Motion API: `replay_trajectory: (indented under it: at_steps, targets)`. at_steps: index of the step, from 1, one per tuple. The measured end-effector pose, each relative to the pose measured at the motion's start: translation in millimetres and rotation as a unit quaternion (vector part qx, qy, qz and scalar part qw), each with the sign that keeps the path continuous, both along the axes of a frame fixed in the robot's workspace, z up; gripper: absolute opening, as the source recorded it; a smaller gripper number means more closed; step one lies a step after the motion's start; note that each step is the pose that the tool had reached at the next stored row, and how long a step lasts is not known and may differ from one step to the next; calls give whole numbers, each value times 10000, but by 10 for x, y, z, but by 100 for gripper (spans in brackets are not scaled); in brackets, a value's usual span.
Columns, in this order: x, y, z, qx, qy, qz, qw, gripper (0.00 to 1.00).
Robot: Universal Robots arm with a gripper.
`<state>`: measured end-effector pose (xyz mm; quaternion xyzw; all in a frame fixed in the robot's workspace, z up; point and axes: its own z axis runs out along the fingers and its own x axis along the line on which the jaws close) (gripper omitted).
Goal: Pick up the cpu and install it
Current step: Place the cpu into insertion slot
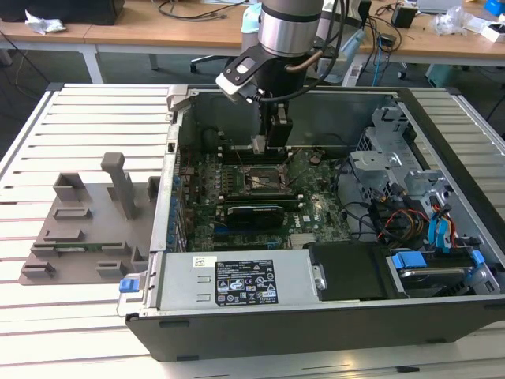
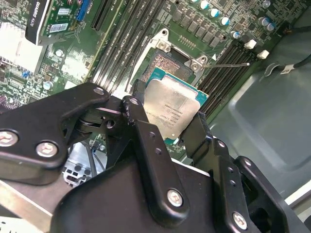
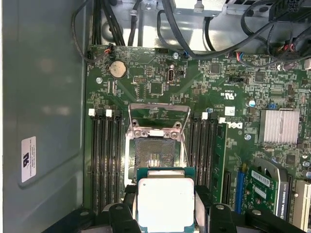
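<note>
- Jaws clamped on the cpu (image 2: 172,109) (image 3: 166,204) at two opposite edges; its silvery lid shows in both wrist views.
- We find the cpu held over the motherboard (image 3: 155,82), just beside the open socket (image 3: 154,154), not seated in it.
- We note the socket's hinged frame (image 3: 154,131) raised.
- We see the arm (image 1: 290,31) reaching into the open computer case (image 1: 316,335) on the tabletop (image 1: 79,118).

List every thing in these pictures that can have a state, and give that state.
cpu: gripped, not yet seated.
end effector: shut on the cpu.
socket: empty.
socket frame: swung open.
computer case: lying flat, side open.
</note>
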<state>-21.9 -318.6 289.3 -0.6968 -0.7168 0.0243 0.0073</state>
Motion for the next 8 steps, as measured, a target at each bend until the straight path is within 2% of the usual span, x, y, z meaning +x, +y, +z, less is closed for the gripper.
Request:
replay_trajectory:
  at_steps: [8]
  targets:
    - [0, 0, -11, 1, 0, -1, 10000, 55]
